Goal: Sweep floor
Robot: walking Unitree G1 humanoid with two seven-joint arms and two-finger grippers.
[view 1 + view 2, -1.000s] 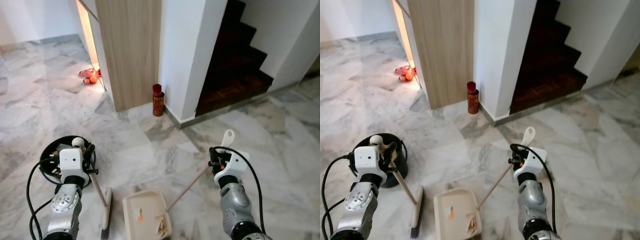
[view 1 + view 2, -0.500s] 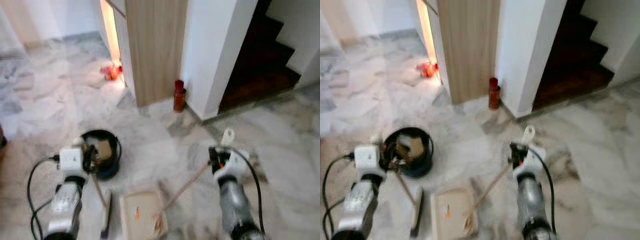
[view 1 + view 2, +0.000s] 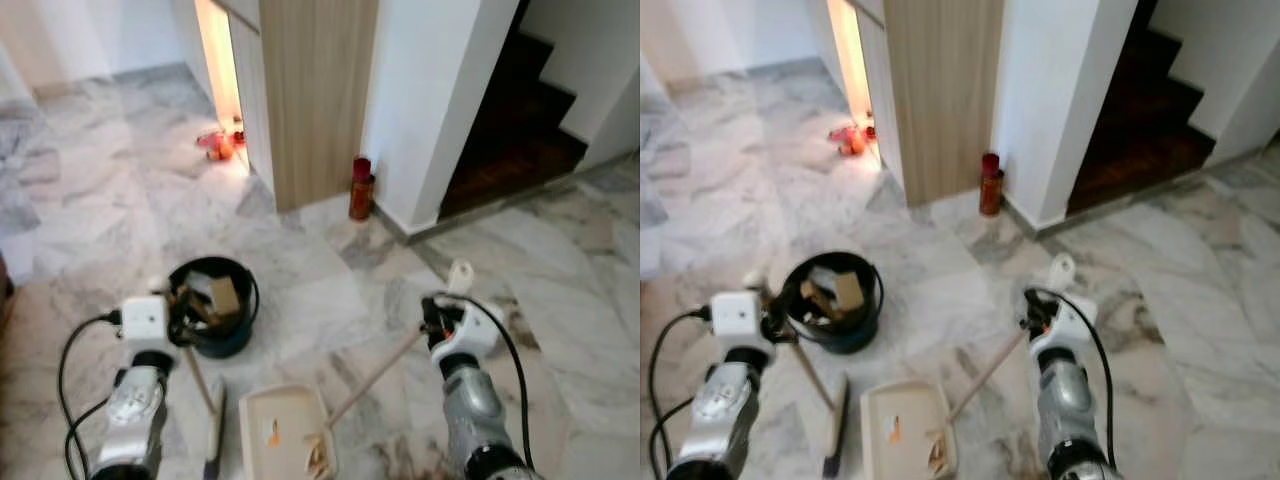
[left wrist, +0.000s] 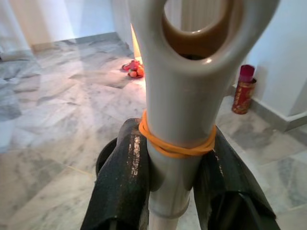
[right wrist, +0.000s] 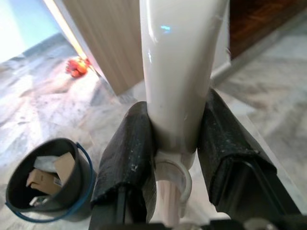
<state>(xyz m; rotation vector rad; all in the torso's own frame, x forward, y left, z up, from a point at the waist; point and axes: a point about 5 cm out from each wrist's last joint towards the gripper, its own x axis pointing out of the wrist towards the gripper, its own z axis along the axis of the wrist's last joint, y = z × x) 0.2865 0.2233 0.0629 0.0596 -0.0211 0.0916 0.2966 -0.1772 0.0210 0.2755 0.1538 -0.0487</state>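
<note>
A: What changed? 
B: View swung; black bin (image 3: 212,318) now sits nearer frame centre. 
A: End effectors? 
B: Left end effector (image 4: 175,165) clamps broom (image 3: 203,398); right end effector (image 5: 175,139) clamps dustpan (image 3: 285,432), lower centre, debris aboard, probably dumping next.

Two silver arms, white wrist boxes, looping black cables; black, seemingly rubbery fingers (image 4: 125,182).

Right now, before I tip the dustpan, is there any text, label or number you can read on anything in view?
None can be read.
Red canister by the wall: patterned surface, any print too small and blurred to read.
Cardboard scraps in the black bin: no legible print.
Dustpan: an orange mark, not readable as text.
Broom handle: an orange rubber band, no lettering.
</note>
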